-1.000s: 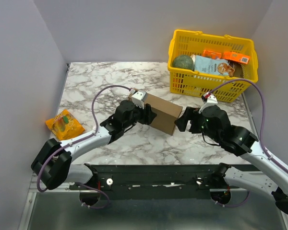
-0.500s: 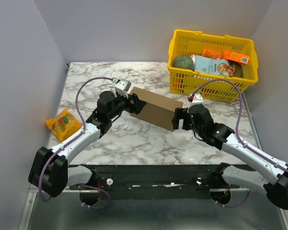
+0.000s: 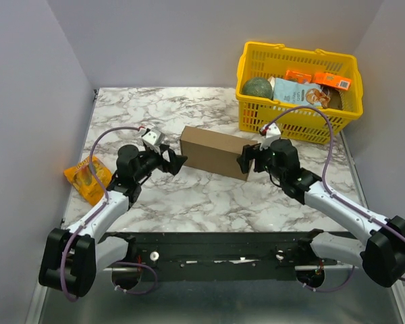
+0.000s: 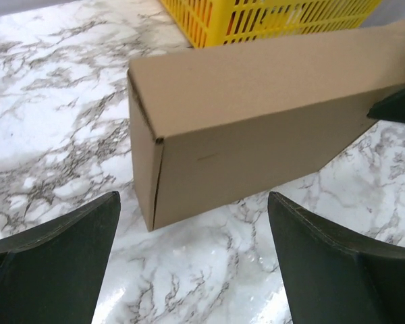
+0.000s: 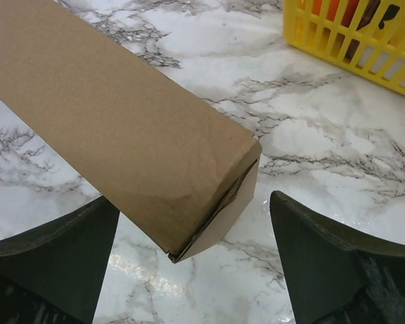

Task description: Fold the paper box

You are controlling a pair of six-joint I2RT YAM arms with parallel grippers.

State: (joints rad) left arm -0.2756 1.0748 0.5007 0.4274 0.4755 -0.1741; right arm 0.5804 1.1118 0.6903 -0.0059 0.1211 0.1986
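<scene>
Left wrist view: left gripper [image 4: 192,202] has its jaws spread wide and holds nothing; the near end of the box [image 4: 256,128] lies just ahead, untouched.
Right wrist view: right gripper [image 5: 189,202] is likewise wide open and empty, with the other end of the box between its jaws but clear of both.
Flap: the end flap [image 5: 236,196] on the right bulges, with a crease and a gap along its upper edge, so it looks not fully tucked.
Box place: it lies on its long side mid-table [image 3: 209,196], closed up, near the front of the basket [image 3: 297,121].
Step in hand: probably seating that last flap.
Doing it well: brace the left end first, then push square along the long axis, since light cardboard will likely skid on smooth marble. Press high, where the gap is.
Count: one box, two grippers, one basket holding several goods (number unclear), one orange packet [image 3: 88,177] at the left edge.
</scene>
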